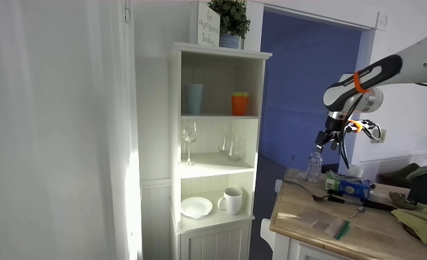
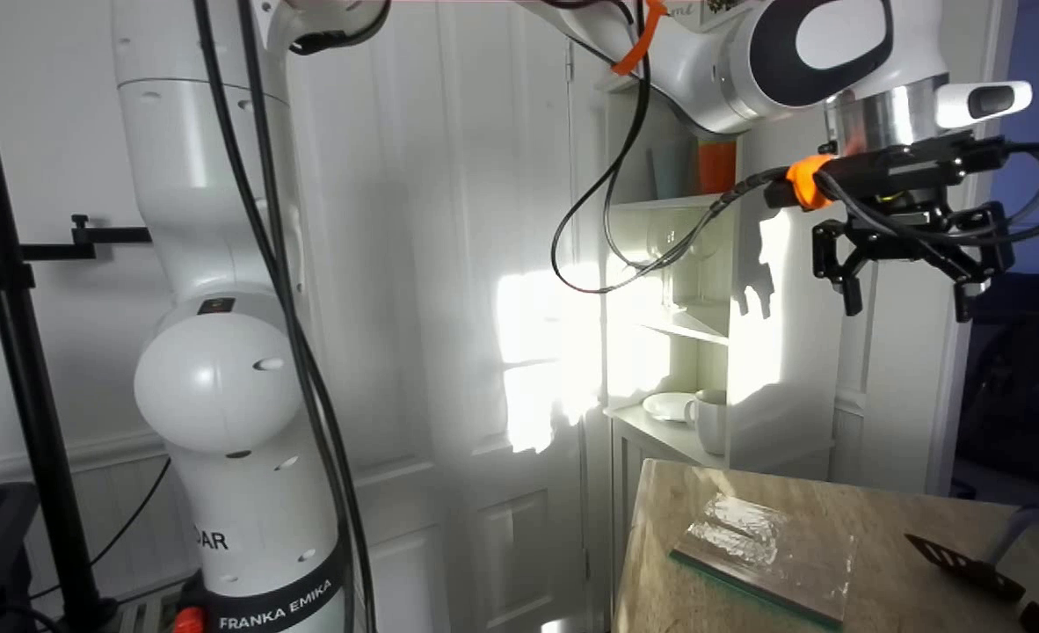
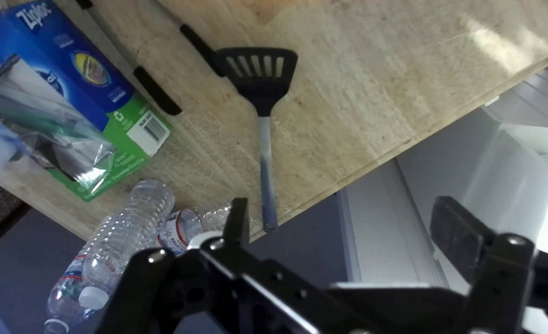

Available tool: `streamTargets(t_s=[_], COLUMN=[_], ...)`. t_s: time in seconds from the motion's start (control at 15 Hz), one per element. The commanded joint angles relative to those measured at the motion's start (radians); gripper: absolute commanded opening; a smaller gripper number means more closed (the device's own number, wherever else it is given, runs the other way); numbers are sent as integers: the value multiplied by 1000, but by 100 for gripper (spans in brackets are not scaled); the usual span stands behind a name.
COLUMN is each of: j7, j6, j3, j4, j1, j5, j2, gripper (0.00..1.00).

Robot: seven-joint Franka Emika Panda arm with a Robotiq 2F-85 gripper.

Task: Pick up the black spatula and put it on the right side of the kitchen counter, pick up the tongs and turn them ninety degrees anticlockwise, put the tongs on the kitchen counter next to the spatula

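Note:
The black spatula [image 3: 258,74] lies on the kitchen counter [image 3: 357,93], its slotted head inward and its grey handle reaching the counter's edge. In an exterior view the spatula [image 1: 319,197] shows beside the tongs [image 1: 378,205], which have dark handles and black tips. The wrist view catches only the front part of the tongs [image 3: 158,91]; one black tip meets the spatula's head in the picture. My gripper [image 3: 346,225] is open with nothing between its fingers, hanging above the counter's edge near the spatula's handle end. Both exterior views show the gripper [image 1: 327,145] [image 2: 908,305] well above the counter.
A blue and green Ziploc box [image 3: 84,79] and clear bottles [image 3: 125,227] stand close to the tongs and spatula handle. A plastic bag with a green edge [image 1: 338,228], a yellow-green cloth [image 1: 425,221] and a white shelf cabinet [image 1: 217,227] are nearby.

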Motion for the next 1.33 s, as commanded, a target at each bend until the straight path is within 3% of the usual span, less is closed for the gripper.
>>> streamTargets(t_s=[0.0, 0.27, 0.33, 0.93, 1.07, 1.27], j7=[-76, -105, -68, -68, -53, -35], j6=[50, 94, 84, 86, 30, 56], j3=[32, 69, 74, 88, 96, 106], j4=[123, 168, 127, 132, 184, 229], j1=[-68, -135, -126, -137, -142, -149], j5=[54, 87, 39, 38, 53, 42], j2=[135, 223, 179, 192, 242, 321], gripper=[100, 100, 100, 100, 100, 100])
